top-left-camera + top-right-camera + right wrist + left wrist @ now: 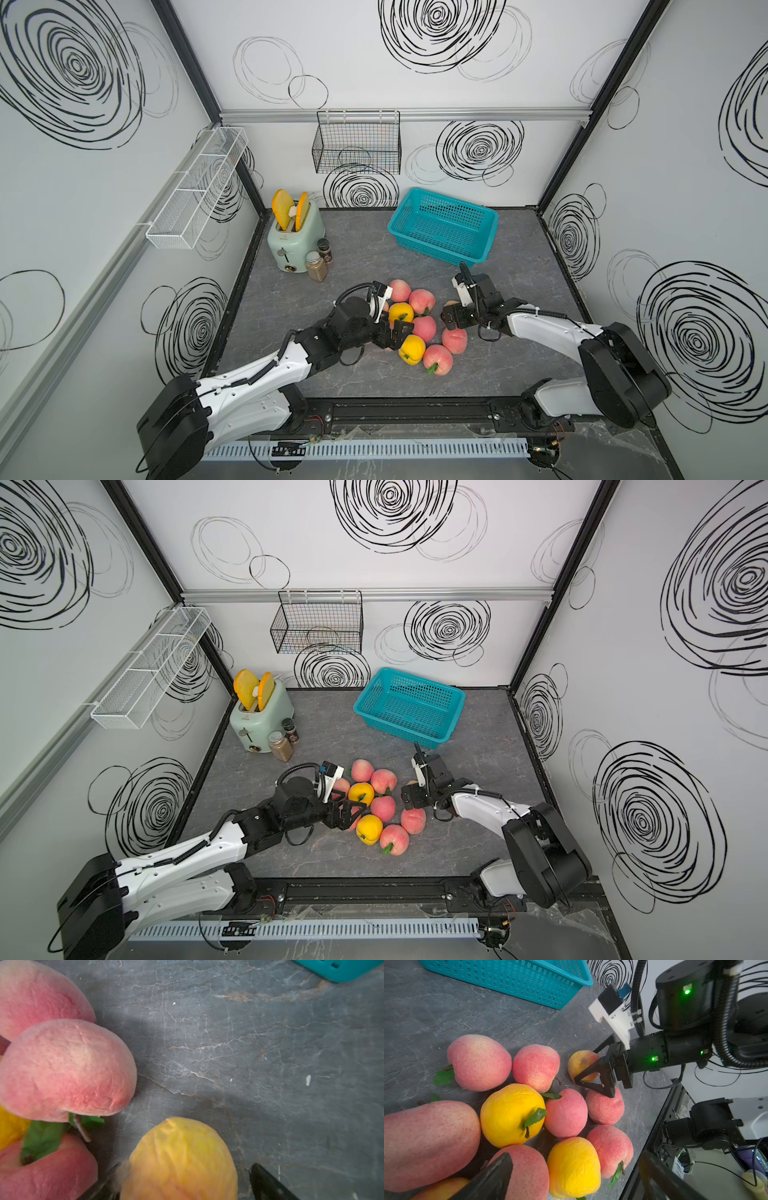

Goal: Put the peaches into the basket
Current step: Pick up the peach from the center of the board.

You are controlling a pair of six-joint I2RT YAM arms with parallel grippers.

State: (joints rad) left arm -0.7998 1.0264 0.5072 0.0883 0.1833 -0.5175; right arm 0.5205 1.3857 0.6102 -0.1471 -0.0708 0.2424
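Jaws of right gripper (585,1066) stand apart, straddling an orange peach (180,1159), one finger touching it. We find left gripper (404,334) wide open over the peaches (424,328); basket (442,226) well beyond both.

White links (249,374), black joints (353,320), corrugated black cables (636,1001), green LEDs (687,991).

I see pink-red peaches (422,301) with paler blush patches, two bright yellow peaches (401,312) and a duller orange-yellow peach (180,1159); their leaves (534,1116) are green. The basket (444,230) is turquoise, pierced in a grid pattern. The tabletop (361,257) is dark grey with pale marble-like veins. The walls (374,62) are white with black scribbled spirals. The toaster (293,241) is mint green, its slices (282,210) orange-yellow. The wire basket (357,143) is black.
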